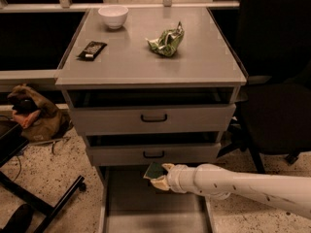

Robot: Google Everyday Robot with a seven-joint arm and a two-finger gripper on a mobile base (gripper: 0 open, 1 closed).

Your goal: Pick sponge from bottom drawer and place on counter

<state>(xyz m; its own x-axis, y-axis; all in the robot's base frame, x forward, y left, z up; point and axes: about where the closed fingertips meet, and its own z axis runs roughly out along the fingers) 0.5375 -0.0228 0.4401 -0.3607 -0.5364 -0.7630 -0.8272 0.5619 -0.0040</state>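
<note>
The sponge (154, 171), dark green on top, is held in my gripper (160, 175) just above the open bottom drawer (146, 208) and right below the middle drawer's front. The gripper's tan fingers close on the sponge from above and below. My white arm (243, 184) reaches in from the lower right. The grey counter (194, 62) is the cabinet's top, well above the gripper.
On the counter are a white bowl (113, 16), a flat black wrapper (92, 49) and a crumpled green foil bag (166, 42). Two grey drawers with black handles (153, 117) sit slightly open. A black chair (277, 81) stands at right, a brown bag (34, 115) at left.
</note>
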